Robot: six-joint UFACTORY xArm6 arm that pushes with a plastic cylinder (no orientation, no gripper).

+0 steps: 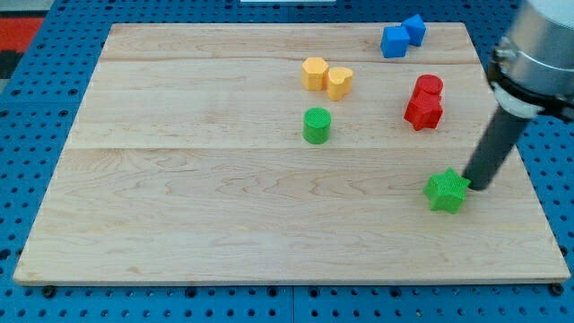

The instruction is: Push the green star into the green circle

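Observation:
The green star [446,190] lies near the view's right edge of the wooden board, low down. The green circle [316,125] stands near the board's middle, up and to the left of the star. My tip [474,186] is right beside the star's right side, touching or almost touching it. The dark rod rises from there toward the view's upper right.
Two red blocks [425,100] sit together above the star. Two yellow blocks [326,77], one a hexagon and one a heart, lie above the green circle. Two blue blocks [402,37] sit at the board's top edge. The wooden board [179,179] lies on a blue pegboard.

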